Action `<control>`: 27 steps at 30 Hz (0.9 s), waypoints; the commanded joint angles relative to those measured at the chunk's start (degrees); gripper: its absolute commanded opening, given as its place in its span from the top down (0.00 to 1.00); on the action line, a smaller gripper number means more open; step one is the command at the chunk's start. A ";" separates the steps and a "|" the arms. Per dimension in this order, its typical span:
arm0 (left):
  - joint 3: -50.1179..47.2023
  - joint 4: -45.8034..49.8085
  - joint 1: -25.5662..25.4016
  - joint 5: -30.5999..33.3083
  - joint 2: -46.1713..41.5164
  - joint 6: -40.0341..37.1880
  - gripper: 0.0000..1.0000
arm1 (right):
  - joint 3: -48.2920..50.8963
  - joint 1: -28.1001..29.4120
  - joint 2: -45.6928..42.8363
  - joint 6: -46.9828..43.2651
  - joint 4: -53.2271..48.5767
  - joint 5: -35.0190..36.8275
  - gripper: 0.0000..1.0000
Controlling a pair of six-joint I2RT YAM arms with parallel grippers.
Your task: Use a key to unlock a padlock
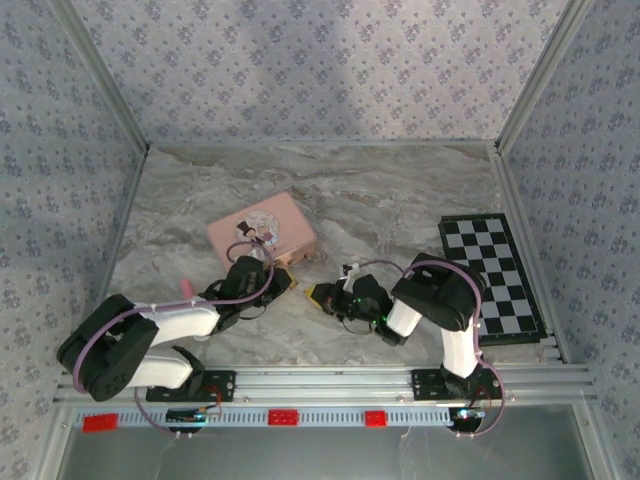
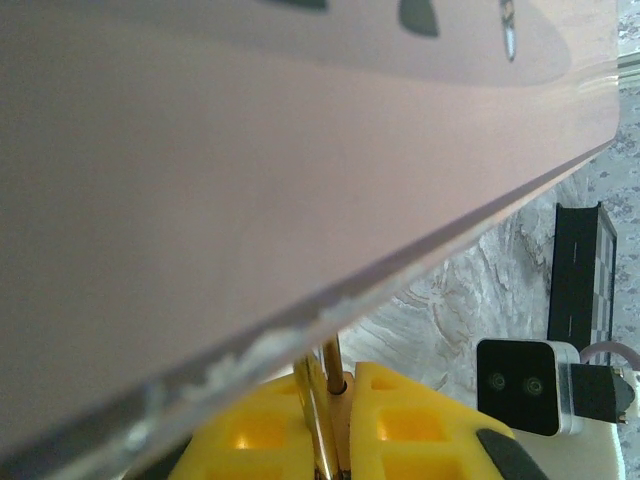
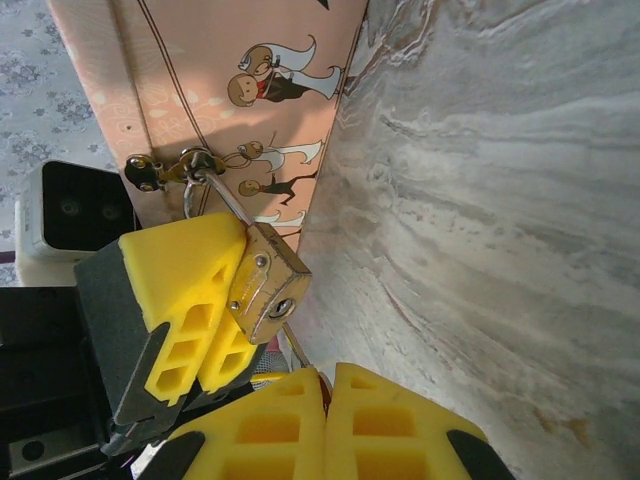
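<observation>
Scanning for lettering now, and nothing comes up readable. The pink box (image 3: 225, 70) has a printed lid with cartoon figures, a little couple drawn in brown, white and red, and no words can be made out among them. The brass padlock (image 3: 268, 285) is too blurred to read any stamp on its body.

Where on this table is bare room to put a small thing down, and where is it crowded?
Free: the marble strip between the pink box and the back wall, and the patch between box and chessboard. Crowded: in front of the box, where the left gripper and right gripper meet at the padlock.
</observation>
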State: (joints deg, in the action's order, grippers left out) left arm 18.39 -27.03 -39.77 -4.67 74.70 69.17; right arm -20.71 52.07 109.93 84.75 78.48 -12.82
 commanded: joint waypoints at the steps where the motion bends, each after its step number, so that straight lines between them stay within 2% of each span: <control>1: 0.27 -3.42 -0.51 -2.54 -1.83 2.13 1.00 | -1.07 -0.42 -0.64 1.29 1.50 -1.22 1.00; 27: -0.37 -2.17 -0.54 -0.26 -5.37 2.90 1.00 | -1.96 0.54 1.40 3.84 1.46 -0.86 1.00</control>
State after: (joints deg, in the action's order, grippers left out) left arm 17.28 -25.08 -39.77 -4.27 70.91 71.94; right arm -21.82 52.07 110.13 87.72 78.70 -14.39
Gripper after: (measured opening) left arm 0.111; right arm 0.051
